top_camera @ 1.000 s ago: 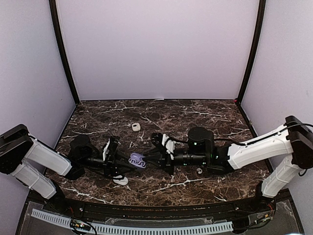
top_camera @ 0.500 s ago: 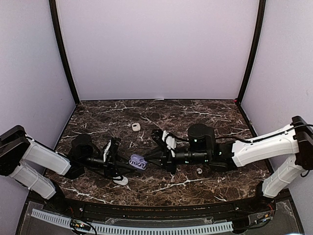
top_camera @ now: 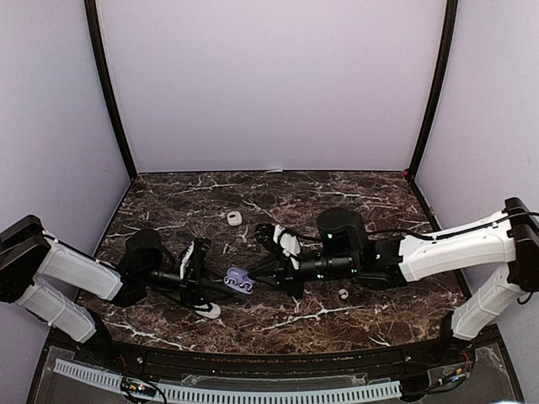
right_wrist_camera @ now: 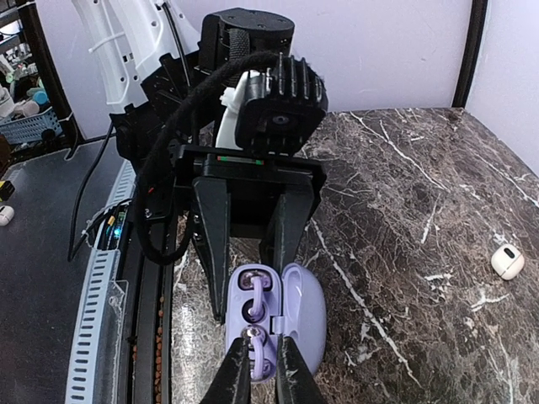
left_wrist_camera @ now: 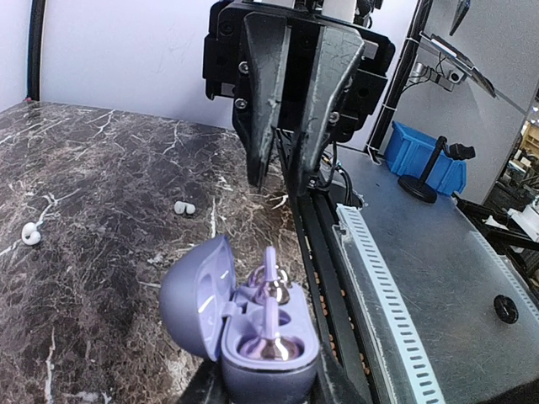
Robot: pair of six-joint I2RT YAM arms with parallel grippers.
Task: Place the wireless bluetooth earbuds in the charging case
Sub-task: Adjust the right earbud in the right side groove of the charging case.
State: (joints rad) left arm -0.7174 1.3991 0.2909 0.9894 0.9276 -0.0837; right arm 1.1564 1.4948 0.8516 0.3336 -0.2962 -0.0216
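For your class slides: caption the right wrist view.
Right claw poised over two earbuds in open purple case gripped by left claw.

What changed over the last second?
The right gripper slid left, closer over the purple charging case. The left gripper edged slightly right, still clamped on the case. The loose white earbud lies where it was.

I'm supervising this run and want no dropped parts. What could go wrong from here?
1. Both purple earbuds stand stem-up in the open charging case and look not fully seated; an off-centre push from the right gripper, jaws narrowly apart above them, might tip one out.
2. The left gripper clamps only the case's base, so downward pressure may twist it.
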